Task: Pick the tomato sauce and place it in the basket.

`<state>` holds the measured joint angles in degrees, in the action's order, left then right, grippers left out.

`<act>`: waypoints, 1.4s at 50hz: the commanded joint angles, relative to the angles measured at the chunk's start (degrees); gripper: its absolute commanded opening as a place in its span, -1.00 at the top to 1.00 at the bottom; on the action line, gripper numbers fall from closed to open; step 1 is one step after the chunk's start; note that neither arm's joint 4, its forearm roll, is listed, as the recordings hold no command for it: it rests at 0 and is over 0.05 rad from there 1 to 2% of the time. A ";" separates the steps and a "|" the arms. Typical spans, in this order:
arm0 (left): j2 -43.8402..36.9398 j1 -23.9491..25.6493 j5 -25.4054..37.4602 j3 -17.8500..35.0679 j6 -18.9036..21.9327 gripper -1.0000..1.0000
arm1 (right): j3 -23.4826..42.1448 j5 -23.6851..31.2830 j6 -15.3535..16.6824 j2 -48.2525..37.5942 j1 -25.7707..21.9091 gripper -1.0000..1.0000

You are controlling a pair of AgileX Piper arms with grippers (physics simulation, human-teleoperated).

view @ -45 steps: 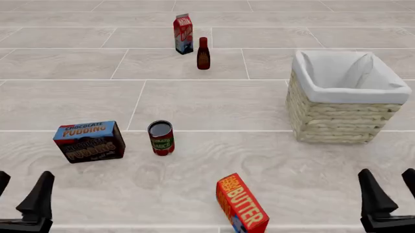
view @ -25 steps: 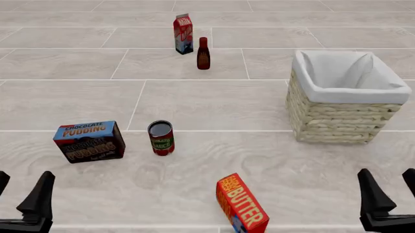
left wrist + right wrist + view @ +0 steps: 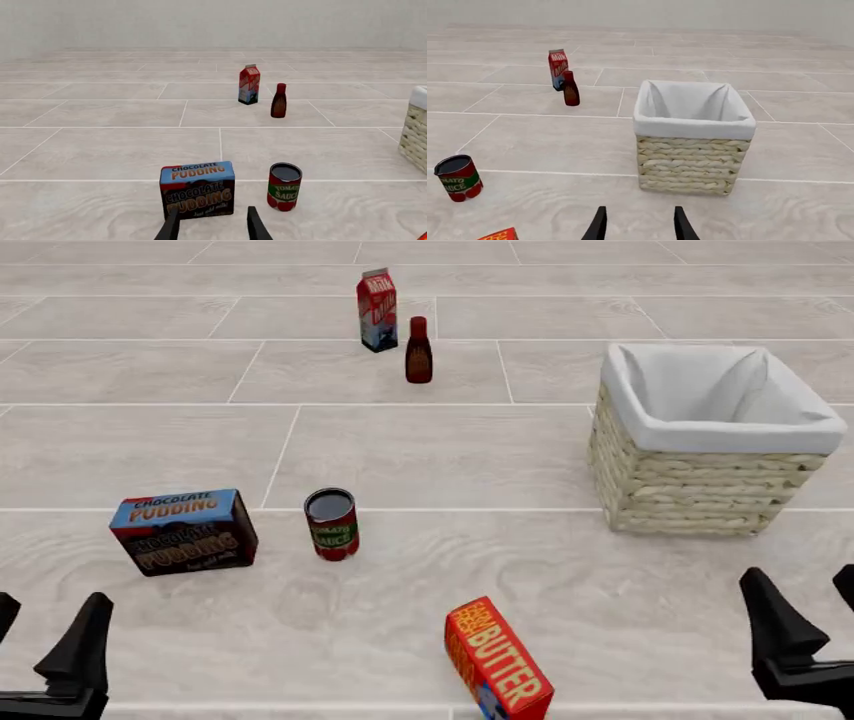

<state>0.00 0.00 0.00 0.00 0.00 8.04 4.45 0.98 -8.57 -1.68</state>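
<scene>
Left gripper (image 3: 47,645): near left corner, fingers apart, holding nothing, low over the table (image 3: 427,450).
Pudding box (image 3: 183,530): near left, upright, just left of the can.
Can (image 3: 331,524): tomato sauce, upright on the table, dark top, red label with a green band; between the pudding box and the butter box, well apart from both grippers.
Milk carton (image 3: 378,310): far, upright.
Bottle (image 3: 419,351): dark, red cap, just right of the carton and a bit nearer.
Butter box (image 3: 497,661): near middle, tilted.
Basket (image 3: 707,440): right side, white cloth inside, nothing in it, well apart from the can.
Right gripper (image 3: 811,625): near right corner, fingers apart, holding nothing.
</scene>
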 commanded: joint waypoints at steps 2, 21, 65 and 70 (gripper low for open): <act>0.00 0.00 0.00 0.00 0.00 -1.00 | 10.35 5.57 3.26 -4.88 -3.08 -1.00; 0.00 0.00 0.00 0.00 0.00 -1.00 | 19.07 2.66 2.70 -18.97 -10.97 -1.00; 0.00 0.00 0.00 0.00 0.00 -1.00 | 25.12 -13.46 0.92 -46.80 -25.65 -1.00; 0.00 0.00 0.00 0.00 0.00 -1.00 | 25.96 -15.14 1.07 -50.43 -26.67 -1.00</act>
<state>0.00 0.00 0.00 0.00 0.00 32.73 -7.49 1.83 -52.89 -26.31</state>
